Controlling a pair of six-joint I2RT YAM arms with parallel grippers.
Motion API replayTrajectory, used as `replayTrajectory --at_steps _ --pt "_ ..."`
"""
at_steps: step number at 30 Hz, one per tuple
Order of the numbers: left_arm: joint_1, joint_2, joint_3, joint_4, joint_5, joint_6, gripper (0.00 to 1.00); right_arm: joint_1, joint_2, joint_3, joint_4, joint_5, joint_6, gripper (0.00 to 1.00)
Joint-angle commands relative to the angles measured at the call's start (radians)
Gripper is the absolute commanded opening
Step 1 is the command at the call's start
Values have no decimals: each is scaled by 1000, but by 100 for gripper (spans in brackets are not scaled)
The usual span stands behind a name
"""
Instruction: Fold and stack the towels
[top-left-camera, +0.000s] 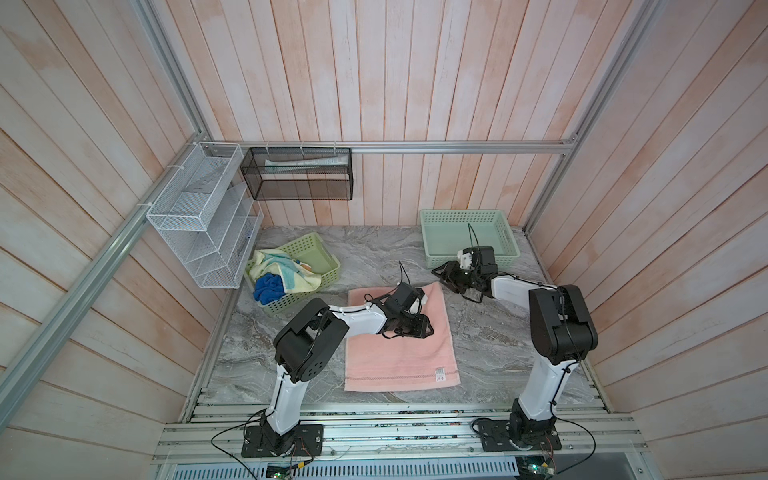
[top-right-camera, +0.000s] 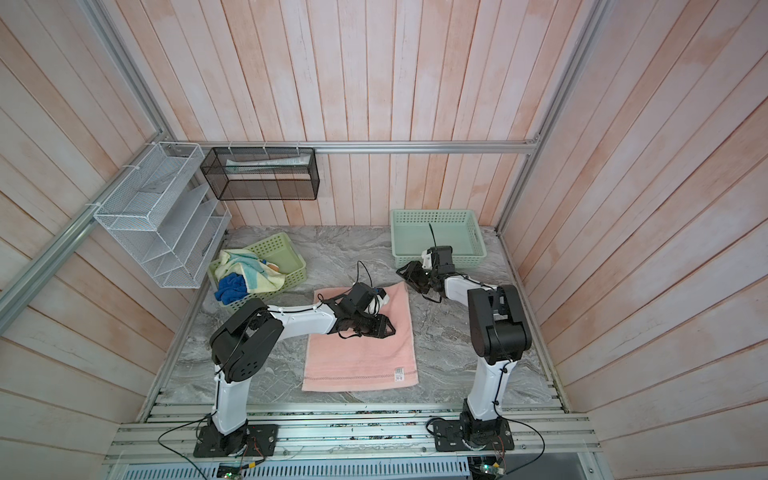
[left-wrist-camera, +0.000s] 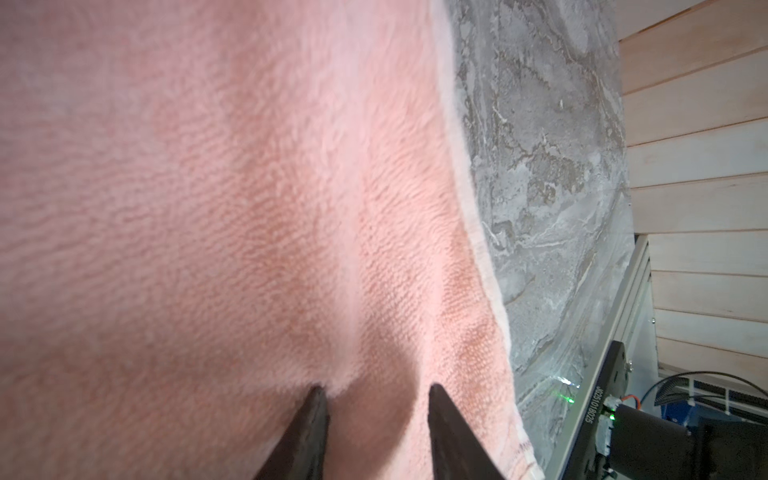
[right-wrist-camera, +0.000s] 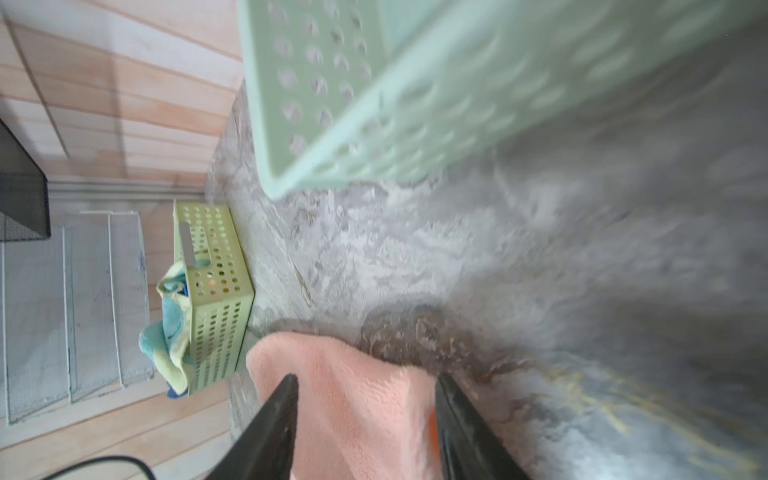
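A salmon-pink towel (top-left-camera: 399, 357) lies spread flat on the marble table in both top views (top-right-camera: 361, 353). My left gripper (top-left-camera: 428, 330) is low over its right half, open, with both fingertips (left-wrist-camera: 318, 392) against the pile near the hemmed side edge. My right gripper (top-left-camera: 436, 273) hovers at the towel's far right corner (right-wrist-camera: 353, 386), open, with the corner showing between its spread fingers and not pinched. A pale yellow and teal towel (top-left-camera: 286, 270), a blue towel (top-left-camera: 268, 289) and a bit of an orange one (top-left-camera: 305, 266) sit bunched in the yellow-green basket (top-left-camera: 322, 249).
A mint-green basket (top-left-camera: 465, 220) stands empty at the back right, just behind my right gripper. A white wire rack (top-left-camera: 199, 216) and a black mesh bin (top-left-camera: 299, 174) hang on the left and back walls. Aluminium rails edge the table front.
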Motion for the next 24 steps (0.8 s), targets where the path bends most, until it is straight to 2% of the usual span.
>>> replayTrajectory --at_steps 1,5,8,11,15,19,24 --pt "-9 43 -71 -162 -24 -10 43 -43 -72 27 -96 89 -84 54" --pt "-10 37 -72 -149 -24 -13 43 -65 -96 14 -142 139 -134 54" --pt "-9 25 -63 -155 -26 -11 44 -54 -104 -20 -136 133 -141 54" --pt "-6 -19 -37 -183 -41 -3 47 -21 -97 -51 -131 126 -176 51" --pt "21 -105 15 -229 -71 13 51 48 -53 -46 -182 185 -245 47" --pt "107 -200 13 -245 -95 23 54 97 5 -22 -218 239 -277 46" --pt "257 -244 -24 -313 -189 72 56 132 37 10 -242 248 -299 43"
